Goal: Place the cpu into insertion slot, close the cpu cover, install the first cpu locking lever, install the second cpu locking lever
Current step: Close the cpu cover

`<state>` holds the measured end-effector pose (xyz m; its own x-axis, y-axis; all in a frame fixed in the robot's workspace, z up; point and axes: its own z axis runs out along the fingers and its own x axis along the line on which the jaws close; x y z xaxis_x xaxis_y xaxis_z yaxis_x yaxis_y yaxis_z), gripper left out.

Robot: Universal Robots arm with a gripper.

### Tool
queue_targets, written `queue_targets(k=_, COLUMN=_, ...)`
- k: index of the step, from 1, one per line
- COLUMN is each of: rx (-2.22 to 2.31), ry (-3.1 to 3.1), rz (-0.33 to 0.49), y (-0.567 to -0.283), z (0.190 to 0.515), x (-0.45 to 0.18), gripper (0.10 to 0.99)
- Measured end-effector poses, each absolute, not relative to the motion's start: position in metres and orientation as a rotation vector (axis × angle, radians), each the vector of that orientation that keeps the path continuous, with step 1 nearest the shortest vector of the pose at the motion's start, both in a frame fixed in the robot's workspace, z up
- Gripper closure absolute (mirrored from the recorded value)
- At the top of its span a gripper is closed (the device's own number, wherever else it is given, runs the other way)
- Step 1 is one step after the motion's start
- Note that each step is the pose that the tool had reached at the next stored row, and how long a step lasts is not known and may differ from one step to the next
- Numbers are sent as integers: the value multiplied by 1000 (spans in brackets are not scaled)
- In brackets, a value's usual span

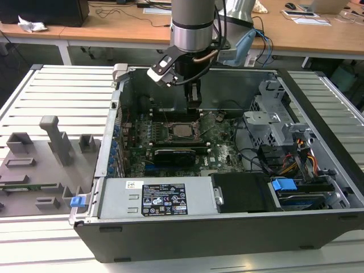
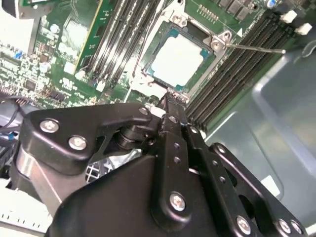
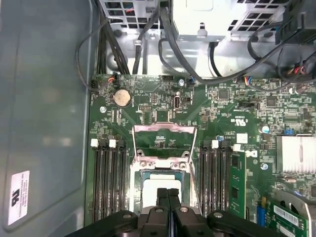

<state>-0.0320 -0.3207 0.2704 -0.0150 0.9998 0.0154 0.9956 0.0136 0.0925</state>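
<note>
The cpu (image 2: 180,59) lies flat in the insertion slot (image 2: 146,75), its dull silver top up; it also shows in the exterior view (image 1: 183,131) and in the first wrist view (image 3: 157,178). The cpu cover (image 3: 165,129), a silver frame with a square window, stands open at the drive cage side of the slot (image 3: 139,178). A thin wire locking lever (image 2: 256,48) sticks out beside the socket. My gripper (image 2: 168,100) hangs just above the socket's edge, shut with nothing between its fingers; it appears too in the first wrist view (image 3: 169,193) and the exterior view (image 1: 194,104).
The green motherboard (image 1: 224,151) lies in an open computer case (image 1: 227,227). Memory slots (image 3: 106,182) flank the socket. A long black card (image 1: 173,154) sits in front of it. Cables (image 1: 267,159) and a drive cage (image 1: 273,114) fill the exterior view's right. A grey fixture tray (image 1: 40,165) lies outside.
</note>
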Motion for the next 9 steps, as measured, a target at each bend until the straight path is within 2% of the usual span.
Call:
queue_targets(k=7, rx=2166, ry=2197, rz=118, y=-321, z=270, x=-26, gripper=980)
queue_targets(k=9, rx=2171, ry=2202, rz=108, y=-321, z=270, x=-8, gripper=980)
